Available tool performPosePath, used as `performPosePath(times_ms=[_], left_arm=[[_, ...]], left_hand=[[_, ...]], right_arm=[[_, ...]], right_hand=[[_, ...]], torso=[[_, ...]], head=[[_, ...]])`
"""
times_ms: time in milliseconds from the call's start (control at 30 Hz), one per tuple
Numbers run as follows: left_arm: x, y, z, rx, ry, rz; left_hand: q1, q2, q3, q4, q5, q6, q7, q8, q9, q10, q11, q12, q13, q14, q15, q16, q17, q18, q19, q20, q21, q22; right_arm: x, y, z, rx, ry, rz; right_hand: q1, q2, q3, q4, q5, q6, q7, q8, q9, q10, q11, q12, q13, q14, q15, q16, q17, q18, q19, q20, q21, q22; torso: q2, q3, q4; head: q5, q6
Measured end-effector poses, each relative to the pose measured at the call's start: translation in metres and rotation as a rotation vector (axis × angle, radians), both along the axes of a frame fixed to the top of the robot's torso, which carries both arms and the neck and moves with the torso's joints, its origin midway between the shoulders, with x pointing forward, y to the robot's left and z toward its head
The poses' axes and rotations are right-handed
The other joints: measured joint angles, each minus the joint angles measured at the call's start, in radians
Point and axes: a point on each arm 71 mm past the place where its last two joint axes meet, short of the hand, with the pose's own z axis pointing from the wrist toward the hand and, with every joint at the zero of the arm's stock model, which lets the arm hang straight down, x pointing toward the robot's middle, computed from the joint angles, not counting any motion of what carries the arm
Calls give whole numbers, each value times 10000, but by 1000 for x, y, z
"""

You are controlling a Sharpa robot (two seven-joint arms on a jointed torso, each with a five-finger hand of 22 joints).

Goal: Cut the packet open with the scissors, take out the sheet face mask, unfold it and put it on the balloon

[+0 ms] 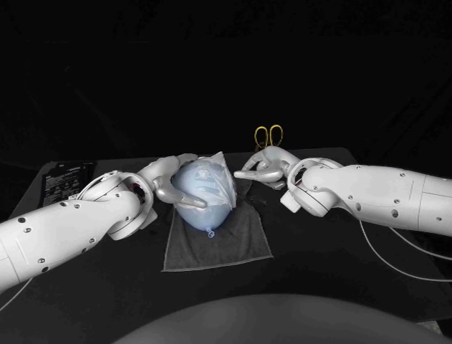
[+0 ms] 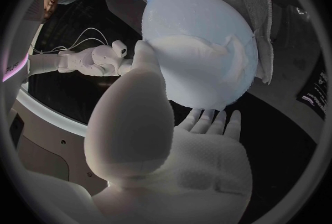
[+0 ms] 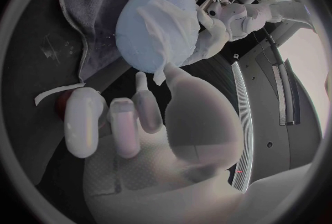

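The left robot hand (image 1: 164, 183) is curved round the left side of the balloon (image 1: 200, 204) and holds it: in the left wrist view its thumb presses on the sheet face mask (image 1: 213, 175) where it covers the balloon, while its fingers (image 2: 207, 121) reach under the balloon's far edge. The right robot hand (image 1: 265, 168) sits just beside the balloon's upper right side with its fingers (image 3: 128, 119) loosely extended and a little apart; a loose flap of the mask hangs close to its thumb tip (I cannot tell whether the flap is pinched or only near). The pale blue balloon lies on a dark grey towel (image 1: 220, 244) spread on the black counter (image 1: 329, 244), knot end toward the robot. The mask is draped, creased, over the balloon's upper half, with one corner standing up above it. The scissors (image 1: 268, 135), with yellow handles, lie on the counter beyond the right robot hand, apart from it. A black packet (image 1: 66, 179) with white print lies flat at the counter's left edge, well apart from the balloon; whether anything is in it cannot be seen.
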Motion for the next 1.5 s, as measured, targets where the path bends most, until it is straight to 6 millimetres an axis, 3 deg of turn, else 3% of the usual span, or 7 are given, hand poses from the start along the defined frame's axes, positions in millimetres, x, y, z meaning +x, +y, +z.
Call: performPosePath(times_ms=[67,233,267,500,667,833,1500], left_arm=[[-2,2,-1,15,30,3],[-4,7,-2,43,90,23],[-6,9,-3,58,131,30],[-8,10,-5,50,215,25],[-9,11,-5,47,237,46],[-8,12,-6,54,249,74],[-2,21,-12,215,334,364]], left_hand=[[0,0,0,0,0,0,0,0,0,36,-36,0,-2,0,0,0,0,0,0,0,0,0],[0,0,0,0,0,0,1,0,11,36,-36,0,-2,0,0,0,-1,0,0,0,0,1],[25,-25,0,0,0,-1,1,0,11,36,-36,0,-2,0,0,0,-1,0,0,0,0,0],[91,-4,0,0,0,-1,1,-1,20,36,-36,0,-2,0,0,0,-1,0,0,0,0,1],[90,-4,0,0,0,-1,1,-1,20,72,-72,0,-2,0,0,0,-2,0,0,0,0,0],[90,-4,0,0,0,-1,1,-1,20,71,-72,0,-2,0,0,0,-2,1,0,0,0,0],[219,-31,0,0,-1,36,38,50,36,147,-70,50,-10,35,-35,0,-3,0,0,0,0,1]], right_arm=[[-2,3,-2,48,76,-21],[-4,11,-4,128,166,-49],[-5,13,-4,154,183,-46],[-6,20,-4,245,177,-106],[-7,22,-3,305,153,-136],[-5,24,-4,279,182,-157],[0,11,-11,-203,457,-265]], right_hand=[[-5,5,-212,201,0,151,-146,323,153,73,-94,62,-3,-36,-37,0,2,0,-21,-27,74,-2],[-370,371,-881,321,0,340,-333,1175,577,222,-315,175,-5,-142,-151,-2,5,0,-14,-279,206,-4],[-473,474,-1106,324,0,298,-376,1454,720,275,-369,195,-5,-88,-236,4,5,-1,-17,-349,241,-4],[-802,803,-1777,337,0,208,-531,2053,1032,416,-510,376,1,-127,-277,60,4,-2,-3,-439,331,-1],[-877,886,-1998,335,0,187,-551,2208,1113,489,-583,504,3,-157,-310,60,3,-4,-23,-459,391,2],[-529,1223,-2152,298,0,138,-600,2367,1176,559,-653,576,3,-72,-406,104,-2,-5,-4,-505,429,4],[563,1371,-2684,255,0,130,-666,2551,1203,666,-688,766,5,-102,-436,143,3,-11,-13,-567,508,-2]], torso=[[5,0,9],[10,-6,14],[11,-10,17],[12,-18,26],[12,-21,10],[6,-19,6],[10,-13,-3]], head=[[-14,0],[-18,0],[-18,0],[6,0],[26,0],[12,0],[-12,0]])
